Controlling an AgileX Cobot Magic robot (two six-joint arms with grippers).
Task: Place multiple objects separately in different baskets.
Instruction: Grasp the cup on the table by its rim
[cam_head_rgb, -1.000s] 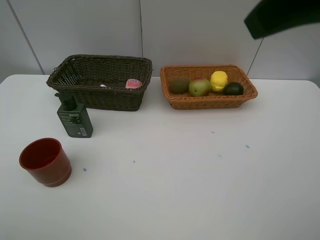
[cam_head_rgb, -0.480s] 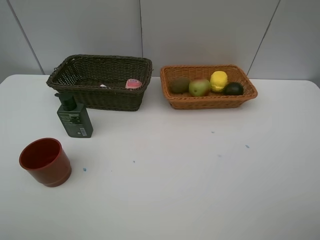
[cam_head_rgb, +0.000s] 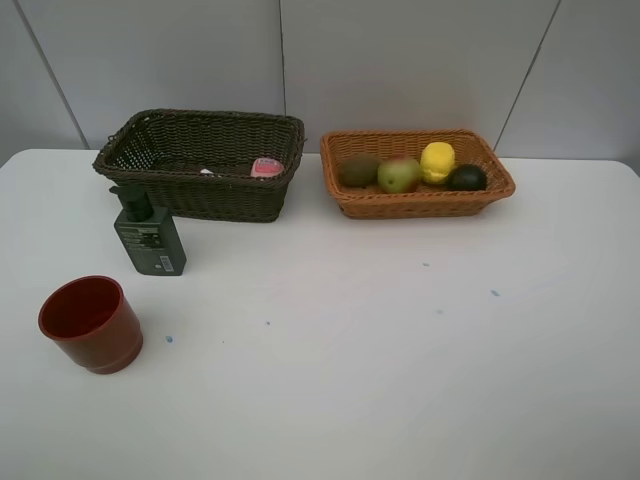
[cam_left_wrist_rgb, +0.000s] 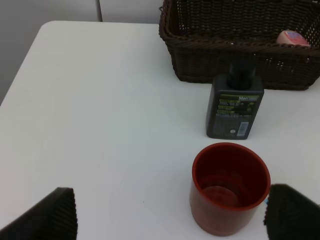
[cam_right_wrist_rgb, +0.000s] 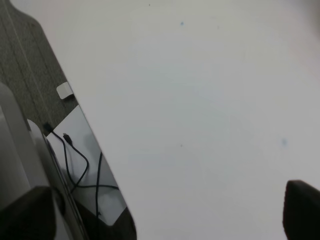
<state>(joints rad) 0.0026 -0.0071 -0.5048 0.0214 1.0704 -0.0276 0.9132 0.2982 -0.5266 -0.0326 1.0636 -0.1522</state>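
Observation:
The dark brown basket at the back left holds the pink white-capped bottle and a white marker. The orange-tan basket holds the kiwi, pear, lemon and dark green fruit. The dark green pump bottle stands in front of the dark basket. The red cup stands at the front left. My left gripper is open and empty high up, back from the cup. My right gripper is open over the table's edge. Neither gripper shows in the high view.
The white table spreads in front of the baskets, with a grey wall behind. The right wrist view shows the table's edge, with cables and floor beyond it.
The right arm, which showed as a dark shape at the top right of the high view a second ago, has left that view. The objects have not moved.

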